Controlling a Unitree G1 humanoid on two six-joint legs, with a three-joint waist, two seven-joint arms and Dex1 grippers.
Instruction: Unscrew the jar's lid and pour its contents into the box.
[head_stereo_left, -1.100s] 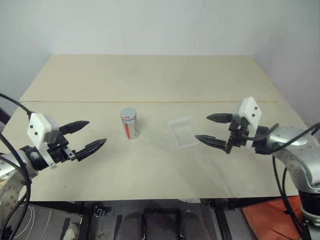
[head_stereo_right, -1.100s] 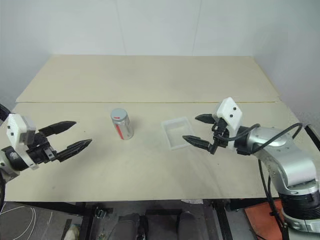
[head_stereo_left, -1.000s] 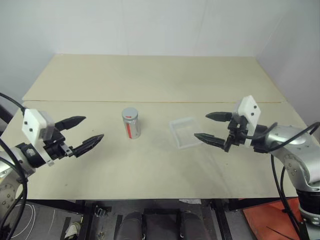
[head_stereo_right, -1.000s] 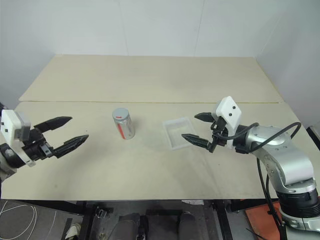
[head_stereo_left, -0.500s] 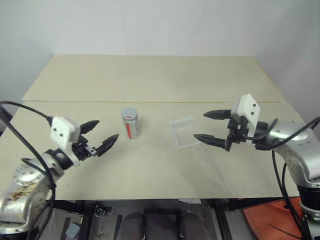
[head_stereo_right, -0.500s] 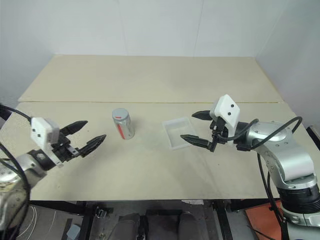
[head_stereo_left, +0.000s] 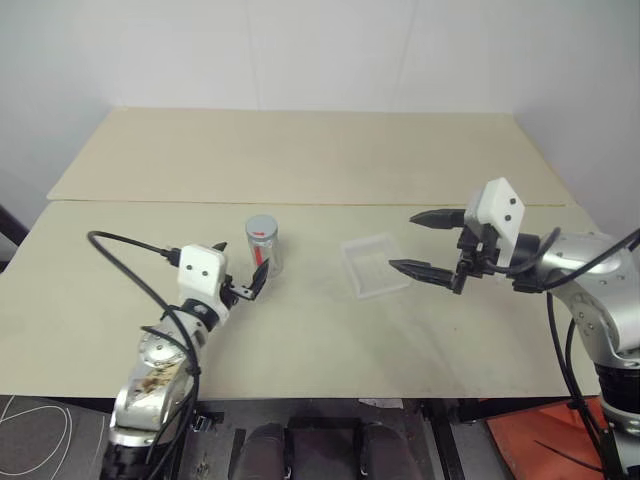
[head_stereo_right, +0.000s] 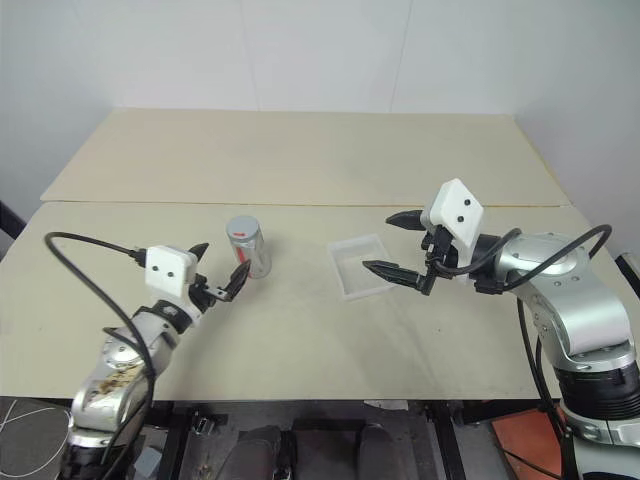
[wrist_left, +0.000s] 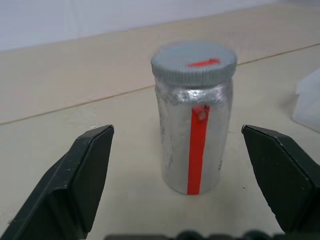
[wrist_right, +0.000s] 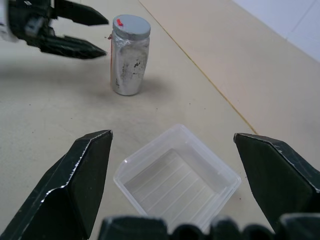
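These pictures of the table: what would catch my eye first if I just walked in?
Probably the jar, upright near the middle of the pale table with its grey lid still on. The left gripper sits open right beside it, fingers apart and not touching. To the jar's right lies the clear empty box, with the right gripper open and raised just off its right edge.

You saw a pale beige table (head_stereo_left: 300, 150) with a seam across it. On it stood the jar (head_stereo_left: 263, 243), upright, lid (wrist_left: 194, 62) on, near the clear box (head_stereo_left: 374, 266).
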